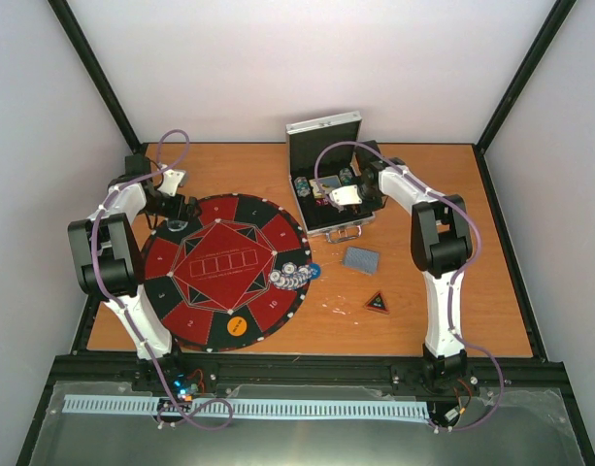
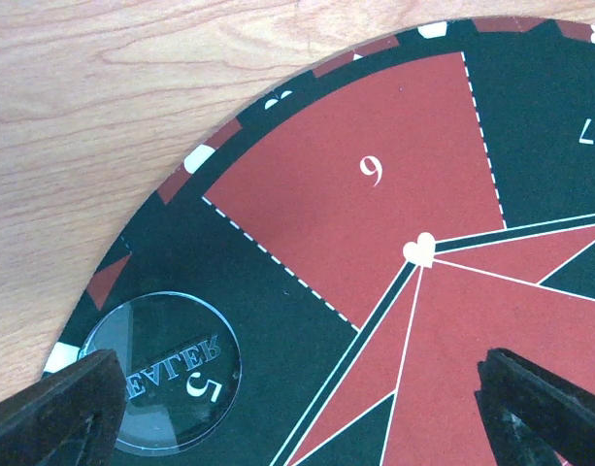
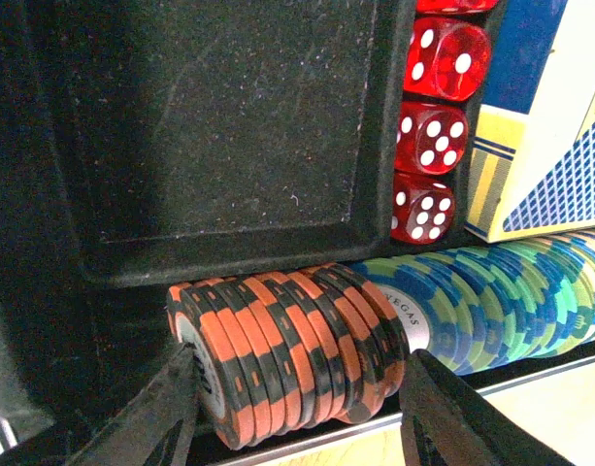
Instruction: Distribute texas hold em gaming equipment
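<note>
From above, the left gripper (image 1: pixel 177 210) hangs over the far-left rim of the round mat (image 1: pixel 195 291), with a strip of bare table (image 1: pixel 452 291) beyond it and the enclosure wall not far off on its outer side. The right gripper (image 1: pixel 328 195) is down inside the open silver case (image 1: pixel 324 146), lid upright behind it, so it has walls close on most sides. On the near side of that gripper lie the grey-blue cards (image 1: pixel 361 259) and the triangle marker (image 1: pixel 377 303) on open wood. A cluster of poker chips (image 1: pixel 292 275) and a blue disc (image 1: pixel 314 271) sit at the mat's right edge, and a yellow disc (image 1: pixel 236 325) on its near rim. Through the left wrist camera the two fingers (image 2: pixel 54 413) stand spread wide with nothing between them. The clear dealer disc (image 2: pixel 161 374) lies flat on the mat just beside the finger on the left of the picture, close to the mat's edge. Through the right wrist camera the fingers (image 3: pixel 166 403) straddle a row of orange-and-black chips (image 3: pixel 287 340), one finger against each end chip. The row lies in its slot. A longer blue-and-green row (image 3: pixel 491 301) presses up on one side, red dice (image 3: pixel 428 146) and a blue card box (image 3: pixel 549 126) sit beyond it, and an empty black compartment (image 3: pixel 219 126) lies straight ahead.
</note>
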### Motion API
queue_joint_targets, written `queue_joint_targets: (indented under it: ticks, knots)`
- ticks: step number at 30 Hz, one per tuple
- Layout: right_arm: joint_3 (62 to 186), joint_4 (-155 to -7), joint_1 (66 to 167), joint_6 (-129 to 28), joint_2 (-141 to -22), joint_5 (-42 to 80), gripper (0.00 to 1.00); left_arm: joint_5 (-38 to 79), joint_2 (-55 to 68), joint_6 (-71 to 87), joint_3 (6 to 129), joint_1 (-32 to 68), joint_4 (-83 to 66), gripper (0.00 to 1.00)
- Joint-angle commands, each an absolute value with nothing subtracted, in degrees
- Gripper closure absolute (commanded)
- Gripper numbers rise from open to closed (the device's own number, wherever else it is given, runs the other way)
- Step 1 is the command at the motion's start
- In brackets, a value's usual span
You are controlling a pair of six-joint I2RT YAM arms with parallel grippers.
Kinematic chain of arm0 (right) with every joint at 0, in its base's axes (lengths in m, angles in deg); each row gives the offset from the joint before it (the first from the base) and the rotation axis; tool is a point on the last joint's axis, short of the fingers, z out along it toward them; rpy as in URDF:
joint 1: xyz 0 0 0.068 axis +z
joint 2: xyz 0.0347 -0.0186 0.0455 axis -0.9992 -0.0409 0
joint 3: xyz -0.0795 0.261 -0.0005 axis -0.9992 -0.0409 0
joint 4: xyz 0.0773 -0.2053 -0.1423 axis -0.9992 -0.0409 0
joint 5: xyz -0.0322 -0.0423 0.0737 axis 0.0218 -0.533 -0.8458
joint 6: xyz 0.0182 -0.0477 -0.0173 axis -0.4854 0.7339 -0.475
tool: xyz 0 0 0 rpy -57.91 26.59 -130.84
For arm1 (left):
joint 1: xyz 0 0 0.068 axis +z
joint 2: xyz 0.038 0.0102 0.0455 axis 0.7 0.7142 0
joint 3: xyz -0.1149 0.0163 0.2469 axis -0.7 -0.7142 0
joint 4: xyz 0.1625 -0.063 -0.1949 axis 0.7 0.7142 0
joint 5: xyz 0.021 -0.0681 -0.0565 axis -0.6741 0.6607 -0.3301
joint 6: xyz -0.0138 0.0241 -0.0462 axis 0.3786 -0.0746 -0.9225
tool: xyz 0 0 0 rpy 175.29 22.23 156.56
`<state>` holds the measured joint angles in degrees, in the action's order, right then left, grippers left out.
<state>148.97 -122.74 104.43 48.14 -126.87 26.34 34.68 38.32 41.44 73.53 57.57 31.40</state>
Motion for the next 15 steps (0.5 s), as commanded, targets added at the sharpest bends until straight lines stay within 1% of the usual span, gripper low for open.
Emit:
queue_joint_targets:
  ticks: [1,4,7,10,15]
  knots:
    - [145.70,-131.78,105.85,47.99,-132.62,23.35,0.42,35.14,37.48,42.37,74.04,58.07,31.82,0.00]
    - [145.68,-132.37,106.42,47.44,-132.75,22.18,0.37,35.08,37.34,42.51,73.66,58.05,31.51,0.00]
    - [145.70,-131.96,106.51,46.99,-133.58,22.73,0.36,34.98,37.59,42.48,73.76,58.06,31.61,0.00]
    - [145.85,-131.44,106.45,46.87,-135.05,23.50,0.38,34.86,37.62,42.45,73.79,58.05,31.69,0.00]
    - [147.72,-132.33,106.36,45.73,-136.51,24.08,0.45,34.65,37.58,42.59,73.47,58.06,31.46,0.00]
